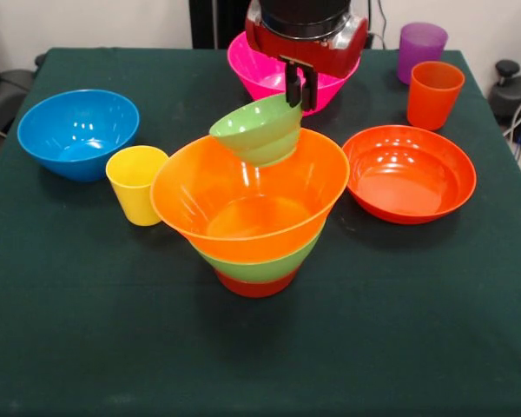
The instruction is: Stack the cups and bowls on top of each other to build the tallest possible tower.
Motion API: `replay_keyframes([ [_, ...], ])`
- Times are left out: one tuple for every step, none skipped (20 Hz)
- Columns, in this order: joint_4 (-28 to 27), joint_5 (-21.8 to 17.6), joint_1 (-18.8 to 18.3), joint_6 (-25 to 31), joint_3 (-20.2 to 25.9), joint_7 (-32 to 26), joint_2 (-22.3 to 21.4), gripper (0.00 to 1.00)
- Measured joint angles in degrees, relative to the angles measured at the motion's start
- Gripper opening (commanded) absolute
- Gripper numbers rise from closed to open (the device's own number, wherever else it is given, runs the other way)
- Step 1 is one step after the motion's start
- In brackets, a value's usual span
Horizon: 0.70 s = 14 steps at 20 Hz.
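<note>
We see the gripper (300,89) clamped on the rim of the small green bowl (259,130), dark fingers (293,85) pinching the far edge of that rim. The bowl is ribbed, glossy plastic, tilted with its mouth toward the table's left edge, and hangs over the far part of the large yellow-orange bowl (250,195), not yet set down in it.

The tower (256,226) stands near the table's middle: small red-orange bowl (256,284) as base, medium green bowl (260,265) on it, then the wide yellow-orange one, flared and smooth, with glare on its floor. Only thin bands of the two lower bowls show under the top rim.

The yellow cup (135,183) is a short tapered tumbler just beside the tower's left flank; we can't tell whether they touch. The blue bowl (78,133), round and deep, sits toward the left edge, close to the yellow cup. The shallow orange bowl (409,173), with a broad flat floor, lies right of the tower, apart from it. The orange cup (434,94) stands upright behind it, and the purple cup (421,49), more matte and translucent, stands near the far right corner. The large pink bowl (269,74) is at the far edge, partly hidden behind the gripper.

The table (87,330) carries a dark green cloth, matte and finely woven.
</note>
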Motion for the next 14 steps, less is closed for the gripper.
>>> replay_keyframes([
  [0.01,-0.01,0.01,-0.01,-0.06,0.00,0.11,0.00],
  [0.01,0.01,0.01,-0.01,-0.17,0.00,0.31,0.00],
  [0.00,0.06,0.01,-0.01,-0.22,0.00,0.37,0.00],
  [0.00,0.11,0.01,-0.01,-0.25,0.00,0.37,0.00],
  [0.00,0.15,0.01,0.00,-0.28,0.00,0.37,0.00],
  [-0.03,0.22,0.01,0.00,-0.32,0.00,0.37,0.00],
  [-0.13,0.25,0.01,-0.01,-0.36,0.00,0.38,0.00],
  [-0.27,0.25,0.01,-0.01,-0.40,0.00,0.41,0.00],
  [-0.76,0.25,0.01,0.00,-0.49,0.00,0.59,0.00],
  [-1.19,0.25,0.01,0.00,-0.56,0.00,0.78,0.00],
  [-1.67,0.26,0.01,0.00,-0.63,0.00,1.04,0.00],
  [-2.21,0.27,0.01,0.00,-0.73,0.00,1.39,0.00],
  [-2.74,0.28,0.01,0.00,-0.82,0.00,1.75,0.00],
  [-3.32,0.30,0.00,0.00,-0.91,0.00,2.12,0.00],
])
